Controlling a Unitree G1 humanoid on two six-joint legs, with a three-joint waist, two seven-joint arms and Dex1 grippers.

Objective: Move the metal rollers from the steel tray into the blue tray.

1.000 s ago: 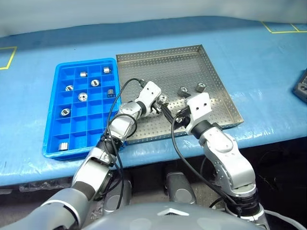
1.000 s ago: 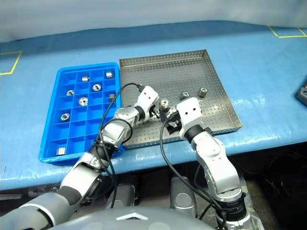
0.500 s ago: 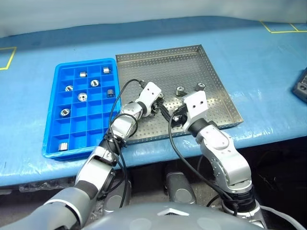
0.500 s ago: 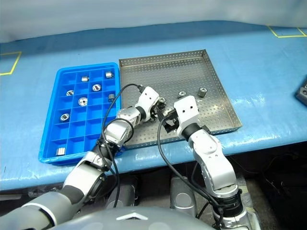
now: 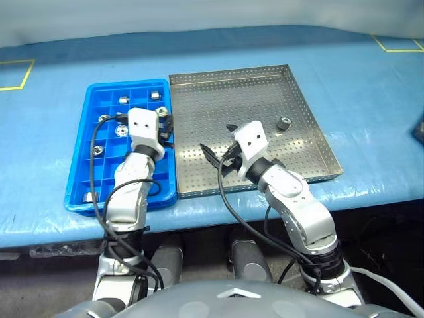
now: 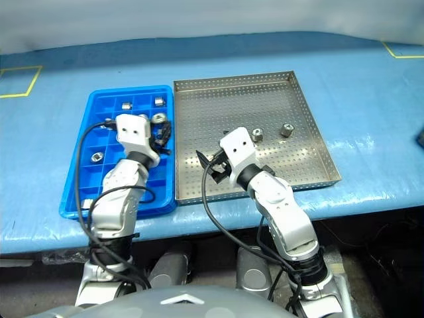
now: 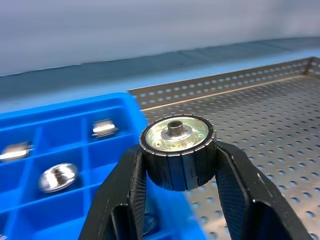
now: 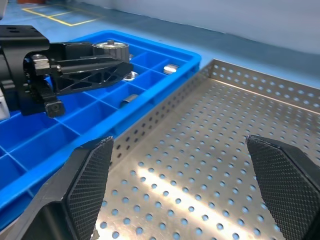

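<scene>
Over the blue tray (image 5: 78, 192) — left end effector (image 7: 176, 167) pinching a roller (image 7: 176, 150); right end effector (image 8: 185, 185) spread.

A workshop or lab sorting bench.
A long table (image 5: 371, 86) under a blue cover, yellow tape squares (image 5: 16, 73) marking spots on it, bears a perforated steel tray (image 5: 311, 126) beside a blue compartment tray (image 5: 79, 179) of small metal rollers (image 5: 285, 123); a plain pale wall stands behind.
</scene>
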